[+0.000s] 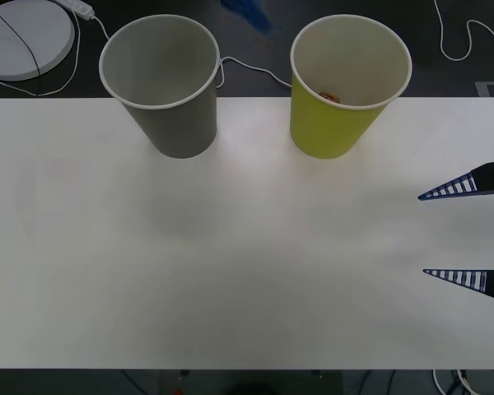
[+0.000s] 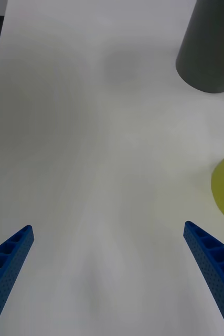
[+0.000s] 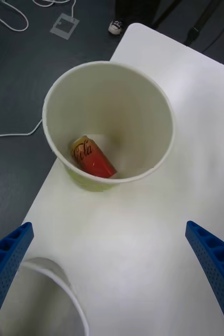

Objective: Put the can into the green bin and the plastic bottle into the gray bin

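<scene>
The red-orange can (image 3: 93, 157) lies tilted at the bottom of the green bin (image 3: 159, 113), and a sliver of it peeks over the rim (image 1: 329, 96) in the front view. The green bin (image 1: 346, 115) stands at the back right of the table, the gray bin (image 1: 177, 107) at the back left. My left gripper (image 3: 107, 227) hangs open above the table between the two bins, holding nothing. My right gripper (image 1: 422, 234) is open low over the table's right side, with nothing between its fingers. The plastic bottle is out of view.
The white table (image 1: 230, 263) stretches wide in front of both bins. Behind its far edge, a white round disc (image 1: 25, 37) and white cables (image 1: 255, 70) lie on the dark floor. The gray bin's rim (image 3: 59, 278) is close under my left gripper.
</scene>
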Robot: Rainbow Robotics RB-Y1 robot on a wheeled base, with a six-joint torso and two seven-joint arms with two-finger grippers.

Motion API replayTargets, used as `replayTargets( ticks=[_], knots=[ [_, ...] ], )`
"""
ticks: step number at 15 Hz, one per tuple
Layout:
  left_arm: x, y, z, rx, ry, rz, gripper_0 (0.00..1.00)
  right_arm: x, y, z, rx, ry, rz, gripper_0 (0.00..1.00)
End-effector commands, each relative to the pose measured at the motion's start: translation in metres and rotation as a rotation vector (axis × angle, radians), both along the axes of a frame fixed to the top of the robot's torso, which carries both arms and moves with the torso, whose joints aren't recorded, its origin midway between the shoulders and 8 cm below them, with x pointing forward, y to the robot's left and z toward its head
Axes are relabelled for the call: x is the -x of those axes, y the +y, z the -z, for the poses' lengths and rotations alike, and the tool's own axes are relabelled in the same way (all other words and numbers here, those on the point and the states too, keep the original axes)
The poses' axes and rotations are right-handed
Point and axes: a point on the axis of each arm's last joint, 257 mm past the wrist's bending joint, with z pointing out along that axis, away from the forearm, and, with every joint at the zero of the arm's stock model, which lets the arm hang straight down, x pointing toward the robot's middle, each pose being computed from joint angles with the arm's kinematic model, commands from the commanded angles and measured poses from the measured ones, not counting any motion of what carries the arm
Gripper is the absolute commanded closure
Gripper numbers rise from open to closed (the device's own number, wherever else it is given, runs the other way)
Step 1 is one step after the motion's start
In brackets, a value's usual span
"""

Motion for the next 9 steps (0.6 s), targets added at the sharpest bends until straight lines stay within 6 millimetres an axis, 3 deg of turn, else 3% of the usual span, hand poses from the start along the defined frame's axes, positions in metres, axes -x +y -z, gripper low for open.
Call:
replayTargets(
  ticks=[1, 5, 9],
  knots=[
    [0.014, 0.044, 0.013, -0.012, -0.039, 0.051, 0.00, 0.000, 0.000, 0.000, 0.000, 0.000, 0.000, 0.00],
    [0.037, 0.095, 0.037, -0.032, -0.069, 0.127, 0.00, 0.000, 0.000, 0.000, 0.000, 0.000, 0.000, 0.00],
    [0.063, 0.129, 0.059, -0.036, -0.100, 0.144, 0.00, 0.000, 0.000, 0.000, 0.000, 0.000, 0.000, 0.00]
  ],
)
